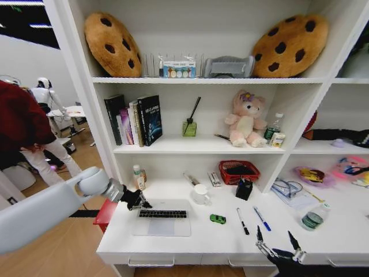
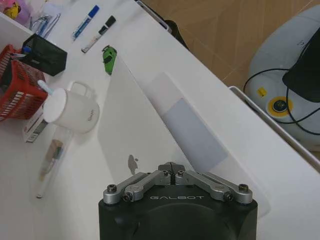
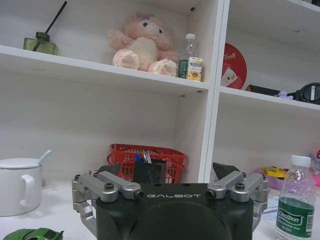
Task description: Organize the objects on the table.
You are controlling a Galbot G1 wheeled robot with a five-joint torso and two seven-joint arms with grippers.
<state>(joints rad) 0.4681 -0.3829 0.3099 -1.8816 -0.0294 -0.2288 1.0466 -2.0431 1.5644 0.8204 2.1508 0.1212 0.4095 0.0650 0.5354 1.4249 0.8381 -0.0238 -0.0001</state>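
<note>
The small silver-white laptop (image 1: 162, 218) lies open near the front edge of the white table (image 1: 190, 245), toward its left end, keyboard strip facing up. In the left wrist view its lid (image 2: 135, 150) stands tilted up from the base. The left hand (image 1: 136, 200) is at the laptop's back left corner; its fingers (image 2: 172, 169) are drawn together with tips meeting at the lid's edge, closed on the lid as far as can be seen.

Just right of the laptop sits a tiny green toy car (image 1: 217, 219), then a black pen (image 1: 243, 221) and a blue pen (image 1: 262, 219), lying apart from each other on the bare table. A green-labelled bottle (image 1: 314, 217) stands farther right.

The right hand (image 1: 278, 244) hovers at the front edge of the table, below the pens, its fingers (image 1: 259, 235) spread wide and holding nothing.

Behind the laptop stands a white mug (image 1: 200, 194) with a spoon handle (image 3: 44, 156) sticking out. A red mesh basket (image 1: 238, 171) sits against the shelf back, dark items inside; a small black box (image 1: 244, 188) stands just before it.
</note>
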